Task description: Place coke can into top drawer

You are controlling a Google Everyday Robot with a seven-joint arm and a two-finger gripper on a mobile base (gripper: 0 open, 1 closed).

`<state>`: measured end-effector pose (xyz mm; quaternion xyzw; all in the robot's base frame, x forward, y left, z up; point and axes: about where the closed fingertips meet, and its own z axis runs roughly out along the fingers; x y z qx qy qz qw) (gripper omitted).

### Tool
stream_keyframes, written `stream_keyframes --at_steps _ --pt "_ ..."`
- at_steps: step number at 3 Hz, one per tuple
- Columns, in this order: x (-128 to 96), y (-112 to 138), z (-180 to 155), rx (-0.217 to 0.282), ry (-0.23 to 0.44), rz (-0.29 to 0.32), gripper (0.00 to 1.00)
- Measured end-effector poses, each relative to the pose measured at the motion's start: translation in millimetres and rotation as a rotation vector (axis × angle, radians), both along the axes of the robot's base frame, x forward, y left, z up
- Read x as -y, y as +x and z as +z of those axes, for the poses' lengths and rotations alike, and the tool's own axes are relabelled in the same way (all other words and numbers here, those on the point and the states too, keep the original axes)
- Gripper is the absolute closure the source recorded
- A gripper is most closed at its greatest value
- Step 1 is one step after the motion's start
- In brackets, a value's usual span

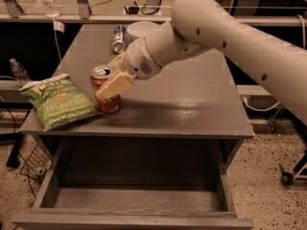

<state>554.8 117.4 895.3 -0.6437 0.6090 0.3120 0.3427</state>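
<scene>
1 gripper (109,87) @ 1 coke can (112,105), 1 silver can (118,38), 1 chip bag (60,104), 1 bowl (139,28), 1 top drawer (134,221).

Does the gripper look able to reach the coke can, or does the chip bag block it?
Probably yes: the gripper sits right at the coke can; the chip bag lies beside the can, not between them.

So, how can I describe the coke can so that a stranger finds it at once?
Look at the grey table above the open top drawer, toward its front left corner. The coke can stands upright, right of the green chip bag, with the gripper at it. It is the red one; the silver-and-blue can is at the back.
</scene>
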Motion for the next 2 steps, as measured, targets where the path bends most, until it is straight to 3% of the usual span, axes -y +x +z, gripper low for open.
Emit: stream_keyframes --at_steps 1,2 --pt "6 -3 3 0.005 0.0 -0.002 0.73" --pt "41 -32 24 0.022 -0.014 -0.079 1.0"
